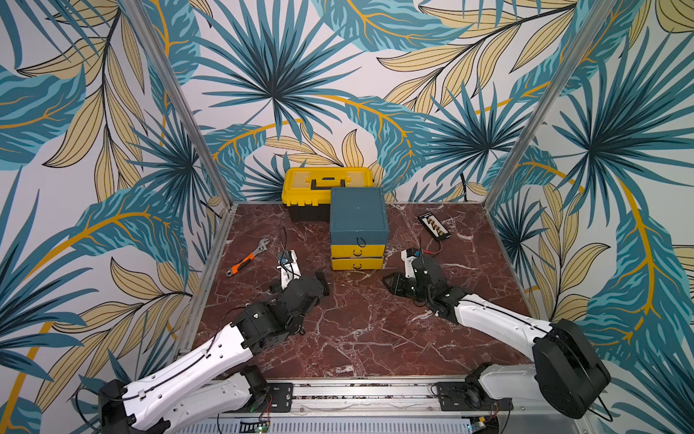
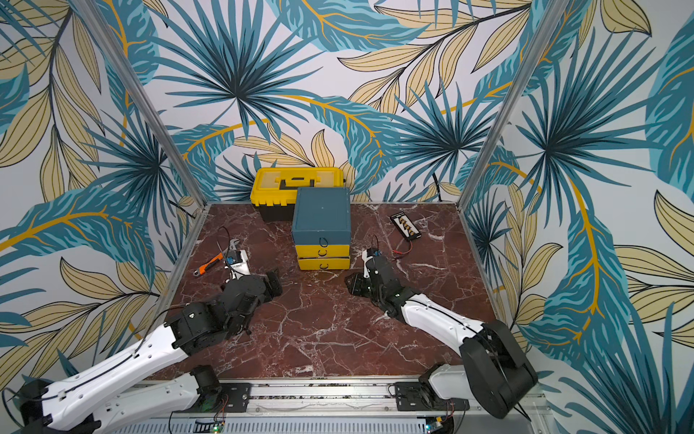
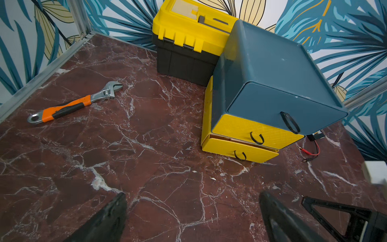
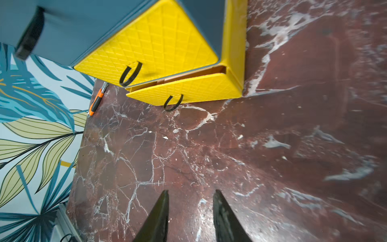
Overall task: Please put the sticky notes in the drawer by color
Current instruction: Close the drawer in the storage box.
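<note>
Toward the back of the dark red marble tabletop (image 1: 356,338), in both top views, stands the small boxy teal-blue cabinet (image 1: 358,214) (image 2: 322,214) of three stacked drawers, one teal above two yellow. It hides part of the yellow, black-handled plastic toolbox (image 1: 300,184) behind it. My left gripper (image 1: 297,285) and my right gripper (image 1: 388,282) hover in front of it, one to each side. From up here the right one's fingertips overlap, so its gap is hidden. The black connector board (image 1: 433,225) with red and black leads (image 1: 432,251) lies to my right, and the orange-handled steel wrench (image 1: 248,259) to my left.

From my left wrist, my fingers (image 3: 109,218) are spread wide, cut off by the frame, with marble between them. The bottom yellow drawer (image 3: 238,148) stands slightly out. A tan strip shows in the slit, too thin to identify. The cabinet hides all but a corner of the board.

From my right wrist, my fingers (image 4: 159,215) stand partly apart, pinching nothing. The teal drawer's black loop pull (image 4: 31,33) is blurred, and the cabinet hides the head of the wrench.
</note>
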